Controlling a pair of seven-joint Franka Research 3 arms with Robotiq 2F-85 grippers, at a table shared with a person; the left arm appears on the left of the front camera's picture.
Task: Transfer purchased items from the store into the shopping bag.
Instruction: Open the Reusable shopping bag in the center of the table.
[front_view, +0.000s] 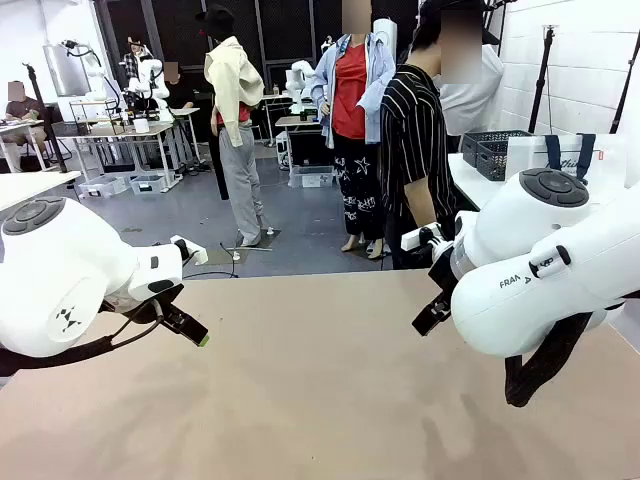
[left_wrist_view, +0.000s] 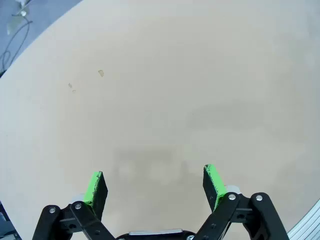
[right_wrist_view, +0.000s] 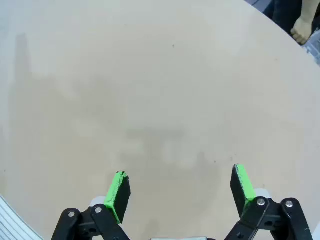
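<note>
The store, a dark grey lattice basket (front_view: 493, 150), stands on a white side table at the far right, behind my right arm. Beside it is the shopping bag (front_view: 566, 158), opaque white with navy handles and a small red tag. The purchased items are out of view. My left gripper (left_wrist_view: 155, 182) hangs open over the bare beige tabletop (front_view: 320, 380) with nothing between its green pads. My right gripper (right_wrist_view: 180, 187) is also open and empty above the same table. In the front view both arms sit low, left gripper (front_view: 195, 332) and right gripper (front_view: 432, 315) pointing toward the middle.
A person in a striped shirt (front_view: 415, 150) stands at the table's far edge, one hand (right_wrist_view: 301, 30) hanging by the rim. The table's curved edge (left_wrist_view: 30, 45) shows in both wrist views. Other people and tables are farther back.
</note>
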